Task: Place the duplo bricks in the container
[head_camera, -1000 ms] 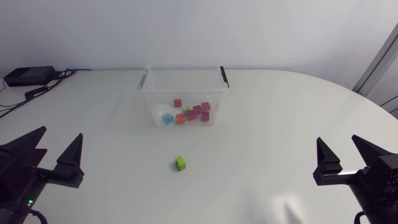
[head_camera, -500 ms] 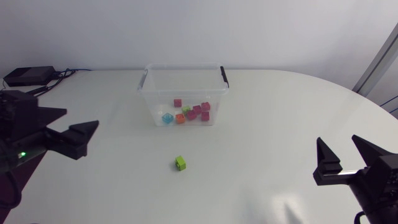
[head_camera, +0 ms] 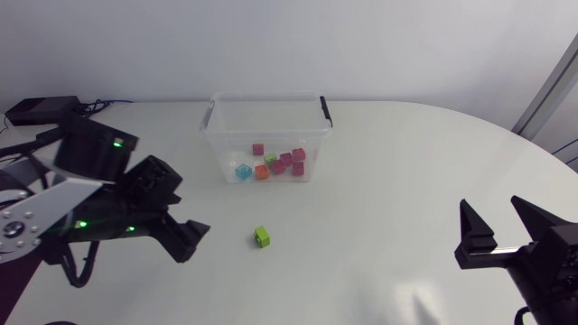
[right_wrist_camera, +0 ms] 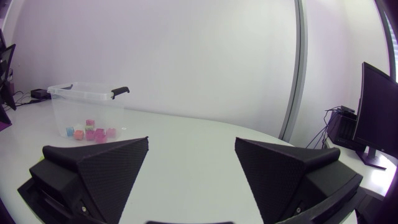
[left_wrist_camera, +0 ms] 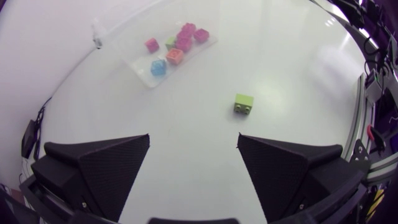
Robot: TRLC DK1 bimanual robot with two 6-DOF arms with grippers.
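Two sets of jaws wide apart, nothing between them: left gripper [left_wrist_camera: 194, 137] over the table [head_camera: 406, 162], green brick [left_wrist_camera: 244, 104] ahead of it, lying alone; right gripper [right_wrist_camera: 192, 140] well apart from both. Beyond the brick, clear container [head_camera: 217, 144] holding several coloured bricks [head_camera: 278, 164].

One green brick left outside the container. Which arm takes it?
Left. The left end effector, open, hangs close to the green brick, which lies just ahead of it; the right end effector sits far off on the other side.

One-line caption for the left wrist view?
Open left gripper facing a lone green brick on the table, with the clear container of coloured bricks beyond.
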